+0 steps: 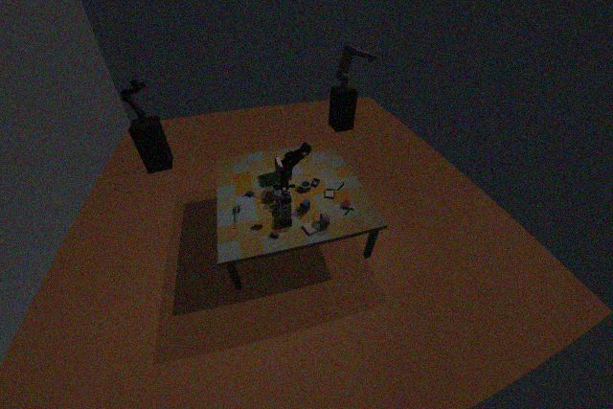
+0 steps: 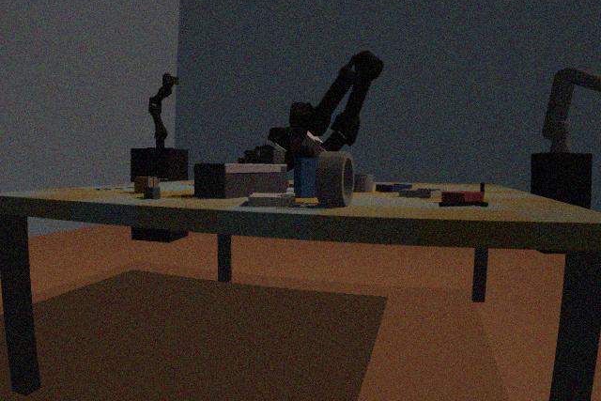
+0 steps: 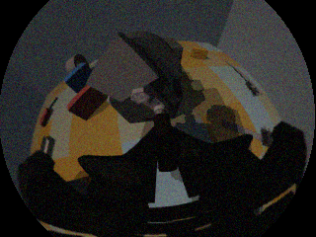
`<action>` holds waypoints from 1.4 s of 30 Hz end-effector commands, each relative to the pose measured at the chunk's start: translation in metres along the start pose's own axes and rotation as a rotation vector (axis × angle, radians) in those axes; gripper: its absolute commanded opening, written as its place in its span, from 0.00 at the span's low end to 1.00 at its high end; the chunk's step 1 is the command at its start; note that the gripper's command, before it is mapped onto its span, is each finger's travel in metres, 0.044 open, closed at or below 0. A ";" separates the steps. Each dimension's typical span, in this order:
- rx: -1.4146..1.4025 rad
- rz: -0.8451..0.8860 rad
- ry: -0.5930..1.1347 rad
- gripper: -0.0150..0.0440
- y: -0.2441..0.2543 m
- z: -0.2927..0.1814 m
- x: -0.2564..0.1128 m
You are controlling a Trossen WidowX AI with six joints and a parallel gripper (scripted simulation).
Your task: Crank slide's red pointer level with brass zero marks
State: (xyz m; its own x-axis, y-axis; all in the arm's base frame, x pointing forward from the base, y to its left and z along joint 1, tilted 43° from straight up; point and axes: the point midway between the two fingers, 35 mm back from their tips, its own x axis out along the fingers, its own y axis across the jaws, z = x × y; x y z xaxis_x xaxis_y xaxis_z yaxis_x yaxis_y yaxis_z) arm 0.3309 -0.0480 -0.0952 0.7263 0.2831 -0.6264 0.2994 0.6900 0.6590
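The machine is a grey housing on the table. A dark rounded part shows beside its pale face in the wrist view. My gripper is low at the crank end, its fingers drawn together and shut on the dark crank handle. The handle is largely hidden by the black fingers. The red pointer and the two brass zero marks cannot be made out in any view; the views are dark and grainy.
A blue block and a grey ring stand near the machine. A red piece lies farther right, and a yellow block lies left. Two other arms stand on black pedestals beyond the table.
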 end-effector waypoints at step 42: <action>-0.001 -0.001 0.001 0.25 0.007 0.040 -0.039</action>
State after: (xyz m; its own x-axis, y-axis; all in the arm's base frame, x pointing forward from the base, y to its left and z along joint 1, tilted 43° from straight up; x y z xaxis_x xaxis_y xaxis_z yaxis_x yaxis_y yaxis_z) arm 0.3286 -0.0823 -0.0532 0.7261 0.2864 -0.6251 0.2945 0.6920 0.6591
